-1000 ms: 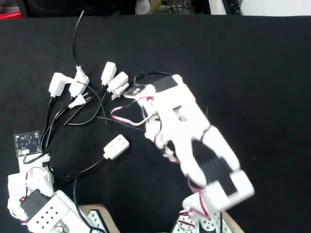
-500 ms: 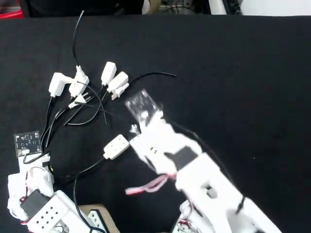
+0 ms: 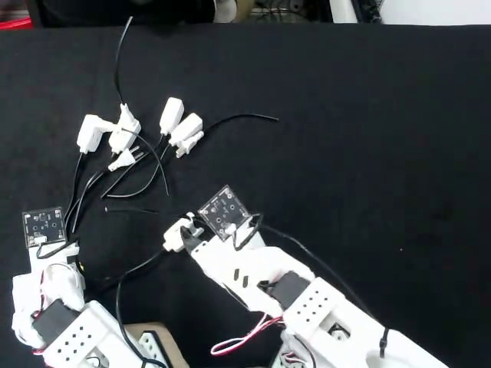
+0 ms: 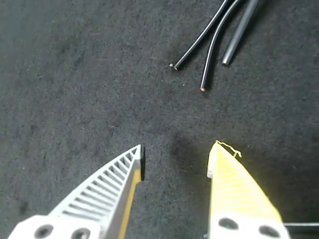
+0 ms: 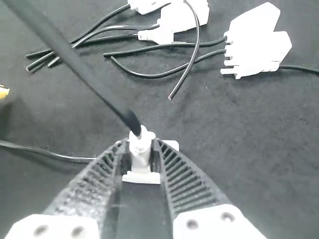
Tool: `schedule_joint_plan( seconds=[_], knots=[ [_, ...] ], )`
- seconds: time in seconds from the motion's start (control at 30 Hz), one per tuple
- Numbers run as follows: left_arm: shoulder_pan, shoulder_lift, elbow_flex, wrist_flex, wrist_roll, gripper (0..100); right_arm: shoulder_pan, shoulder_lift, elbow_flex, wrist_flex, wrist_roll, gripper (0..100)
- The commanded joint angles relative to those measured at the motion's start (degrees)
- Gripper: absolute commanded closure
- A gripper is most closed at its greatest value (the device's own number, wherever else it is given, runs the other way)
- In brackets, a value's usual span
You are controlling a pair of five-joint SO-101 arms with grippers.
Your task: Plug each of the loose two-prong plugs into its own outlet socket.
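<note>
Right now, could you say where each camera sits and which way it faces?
High view: overhead, facing down on the table; left arm and right arm show.
Left wrist view: left wrist, facing cable ends; left end effector shows, open.
Right wrist view: right wrist, facing right end effector shut on the white connector.
Shared, high and right wrist: two-prong plugs.

- A black cloth [image 3: 399, 153] covers the table and takes up nearly all of the high view; up close its surface looks matte and finely grained, like felt.
- The cloth's far edge runs straight across the top of the high view.
- Beyond that edge, at the left corner, sits a red object [image 3: 14, 23] beside a dark bulky shape [image 3: 115, 11].
- Farther along is a tangle of cables [image 3: 278, 9].
- The right corner shows a pale white surface [image 3: 437, 11].
- Light is even, with no hard shadows on the cloth.
</note>
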Motion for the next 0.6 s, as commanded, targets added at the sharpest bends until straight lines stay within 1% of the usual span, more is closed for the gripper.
schedule_joint_plan(
  seconds=[0.0, 0.13, 0.27, 0.43, 0.57],
  knots=[
    [0.48, -0.53, 0.92, 0.09, 0.26, 78, 0.88, 4.88, -1.27, -3.78, -0.44, 98.6],
    [0.48, -0.53, 0.92, 0.09, 0.35, 78, 4.66, 14.55, -8.13, -0.7, -0.79, 98.6],
    [0.48, -0.53, 0.92, 0.09, 0.35, 78, 4.84, 22.73, -12.0, -1.58, -0.79, 98.6],
    [0.48, -0.53, 0.92, 0.09, 0.35, 78, 4.84, 21.85, -10.77, -4.4, -0.7, 98.6],
    [0.48, -0.53, 0.92, 0.09, 0.35, 78, 4.84, 20.7, -8.48, -9.05, -0.53, 98.6]
  ],
)
